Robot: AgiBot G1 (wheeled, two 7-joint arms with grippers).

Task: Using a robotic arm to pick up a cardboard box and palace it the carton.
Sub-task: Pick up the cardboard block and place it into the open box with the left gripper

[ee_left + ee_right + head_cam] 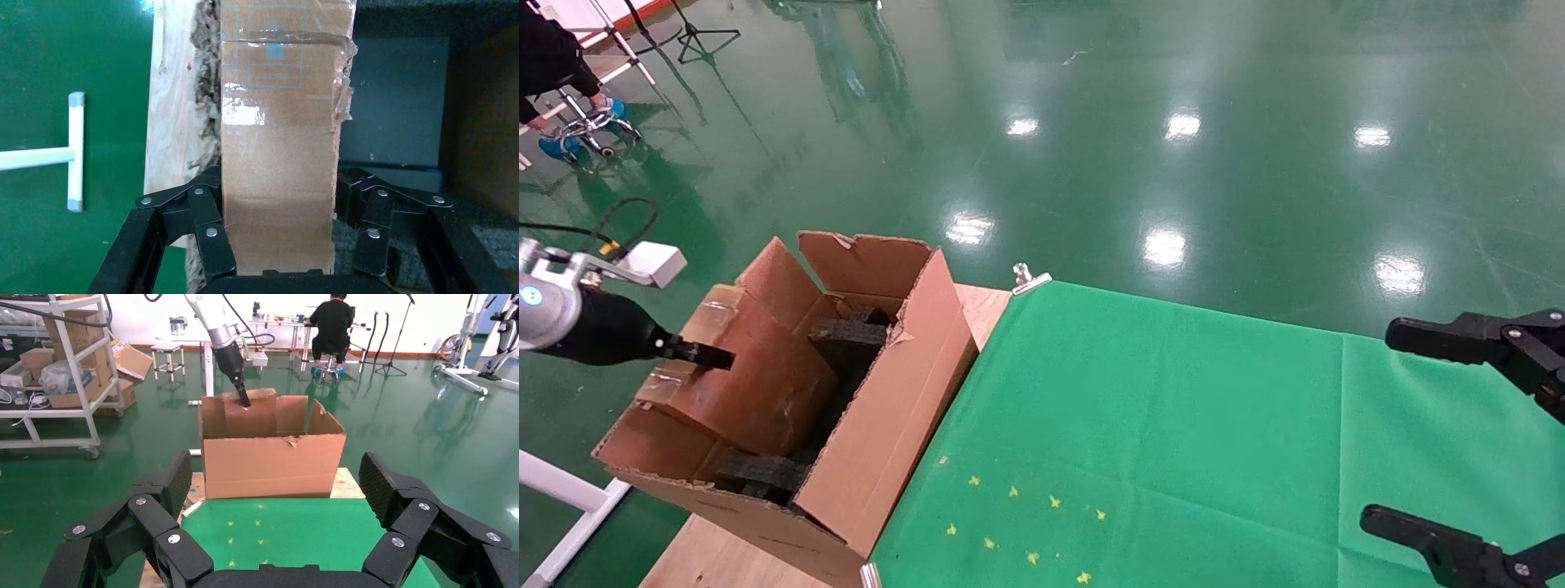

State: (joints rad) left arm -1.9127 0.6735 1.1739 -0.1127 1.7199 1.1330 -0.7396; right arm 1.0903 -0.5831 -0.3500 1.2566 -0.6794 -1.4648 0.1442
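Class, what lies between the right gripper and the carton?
In the head view, only the green cloth lies between the right gripper and the carton.

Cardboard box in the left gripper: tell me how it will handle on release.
The cardboard box probably stays stiff; its faces look flat under the left gripper. Glossy tape may make it slippery. Half inside the carton, it could tip against the foam blocks.

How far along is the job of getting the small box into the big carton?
Pickup looks done: the left gripper is shut on the cardboard box, held partly down inside the carton over the black foam blocks. Left: lowering, release. The right gripper waits open above the green cloth.
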